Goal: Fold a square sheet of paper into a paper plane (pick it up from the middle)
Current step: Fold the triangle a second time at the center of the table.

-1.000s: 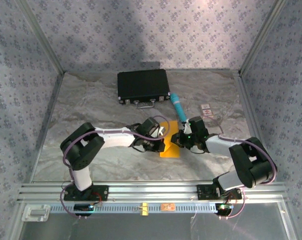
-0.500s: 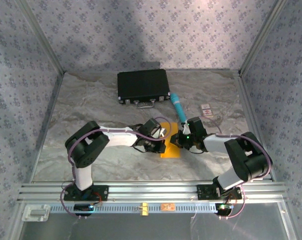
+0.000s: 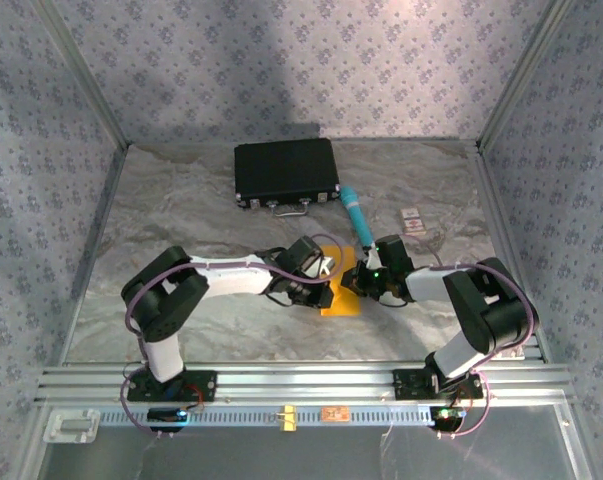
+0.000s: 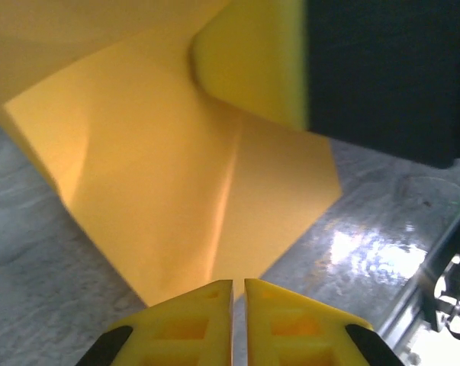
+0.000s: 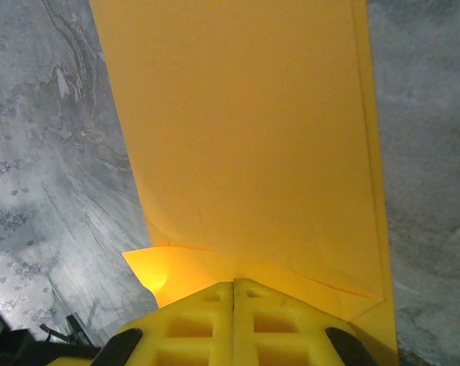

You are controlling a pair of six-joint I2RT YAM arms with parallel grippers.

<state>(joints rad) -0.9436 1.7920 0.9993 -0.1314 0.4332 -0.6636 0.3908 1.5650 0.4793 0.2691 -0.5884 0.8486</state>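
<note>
Paper (image 5: pixel 245 137) just ahead of both jaws

Nothing in these views can be read as a word, number or brand. The small card (image 3: pixel 413 219) lying on the counter (image 3: pixel 181 205) carries reddish marks too tiny to make out. The orange tag (image 3: pixel 333 413) on the front rail (image 3: pixel 241 415) is just as illegible.

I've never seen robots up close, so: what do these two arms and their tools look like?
The left arm and right arm each have bulky black joints, white links and a thin purplish cable looping alongside. The left tool and right tool each end in two bright yellow fingers with moulded square pockets and black sides.
</note>
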